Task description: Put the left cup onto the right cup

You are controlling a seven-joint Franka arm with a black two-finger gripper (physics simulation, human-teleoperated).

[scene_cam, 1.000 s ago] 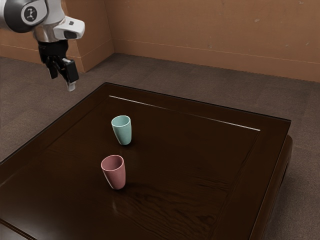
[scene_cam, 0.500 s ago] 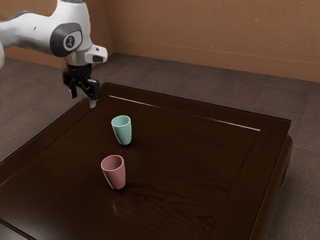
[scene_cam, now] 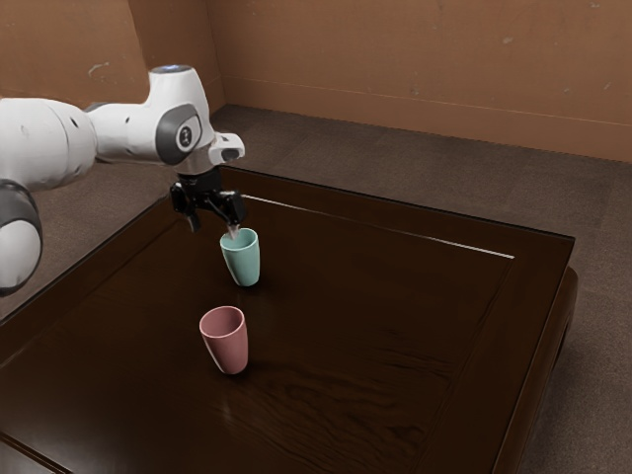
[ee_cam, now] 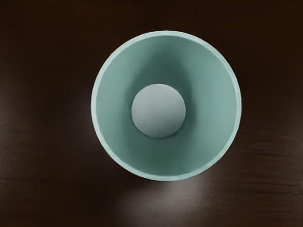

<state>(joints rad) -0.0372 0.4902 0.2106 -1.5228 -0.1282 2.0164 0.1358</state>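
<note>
The smooth, tapered, pale teal cup [scene_cam: 240, 259] stands upright with its mouth open, directly beneath the black two-finger end effector [scene_cam: 213, 229]. In the wrist view its round rim and flat inner base [ee_cam: 165, 105] sit nearly centred under the hand. The end effector is spread wide and holds nothing. One fingertip hangs just at the cup's rim, the other off to the outer side.

The teal cup looks light, rigid and thin-walled, probably slick. A hold on the rim, with one finger inside and one outside the wall, seems the surest. A hard pinch low on the taper could squeeze it out or tip it.

The matching dusty pink cup [scene_cam: 224, 339] stands upright, below and nearer the camera than the end effector and apart from the teal cup. Since it is also open at the mouth, the carried cup would have to nest in squarely.

Both rest on the dark polished wooden table [scene_cam: 395, 326]. Its raised border lies close behind the end effector. The broad surface toward the exterior view's right gives plenty of room to lift and carry.
</note>
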